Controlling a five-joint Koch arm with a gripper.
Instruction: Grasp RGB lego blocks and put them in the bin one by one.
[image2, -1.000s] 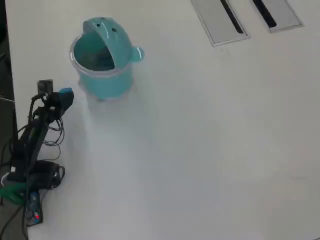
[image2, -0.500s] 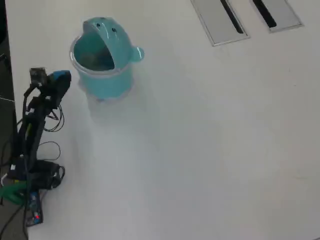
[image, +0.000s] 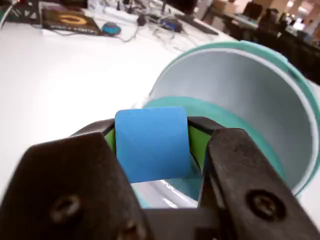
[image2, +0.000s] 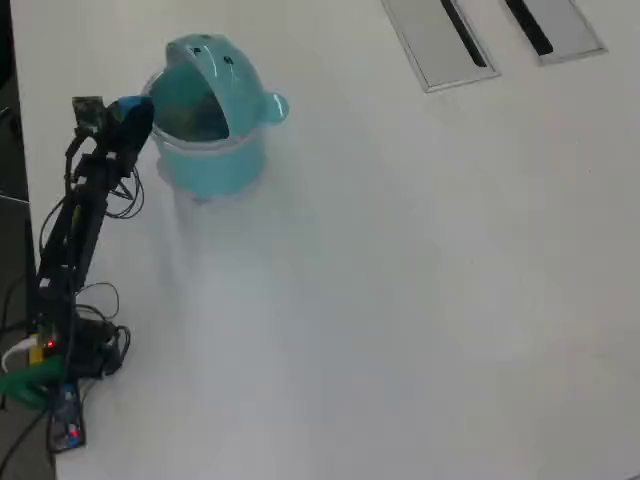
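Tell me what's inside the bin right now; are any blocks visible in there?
In the overhead view, the bin interior looks dark teal with no blocks visible. In the wrist view, the blue block clamped in the gripper covers the bottom.

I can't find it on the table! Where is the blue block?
The blue block is pinched in the gripper, filling the middle of the wrist view. In the overhead view it sits at the bin's left rim, just short of the opening.

Bright, even indoor light; soft pictures.
The overhead view is washed out, the white table (image2: 400, 300) nearly featureless with faint shadows. In the wrist view the blue block (image: 151, 144) is blurred by closeness and the background is out of focus.
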